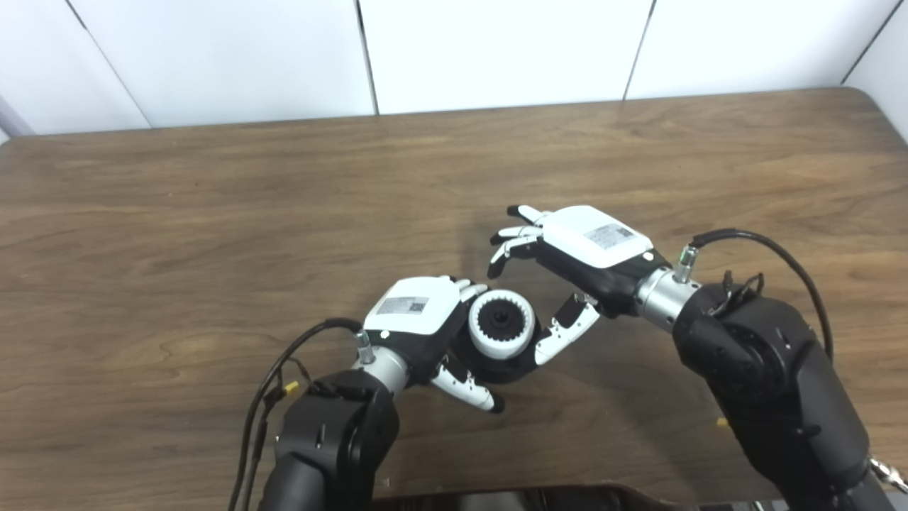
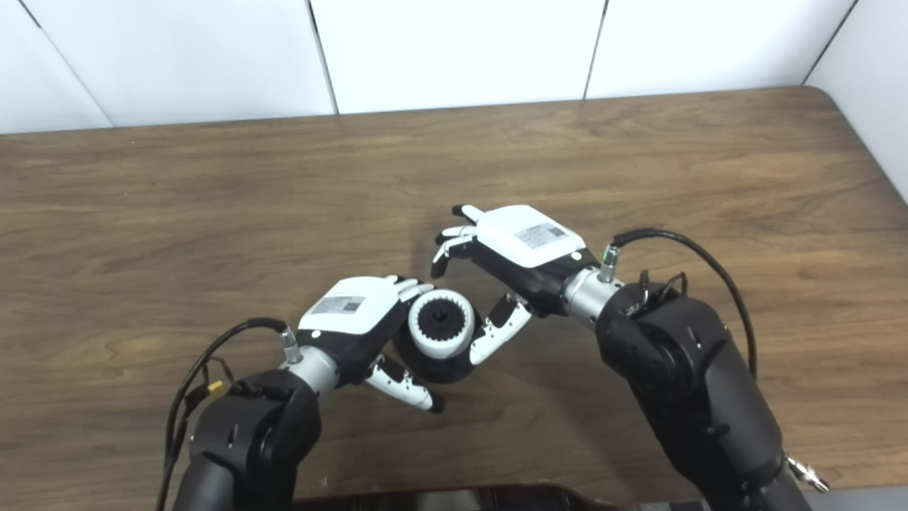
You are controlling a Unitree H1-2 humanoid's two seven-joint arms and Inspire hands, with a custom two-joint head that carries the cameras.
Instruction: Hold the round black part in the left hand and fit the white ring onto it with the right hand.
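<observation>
Illegible printed labels on left robot hand (image 1: pixel 413 314) and right robot hand (image 1: pixel 596 245).

From my station I see a brown wooden table (image 1: pixel 213 213) with a dark grain running across it and a rounded far right corner; it fills most of both head views. Behind its far edge stands a white panelled wall (image 1: pixel 496 50), split by thin dark seams that lean a little. Along the bottom edge of the pictures, just in front of the table's near edge, a dark curved shape (image 2: pixel 454 497) shows, but I cannot tell what it is.
</observation>
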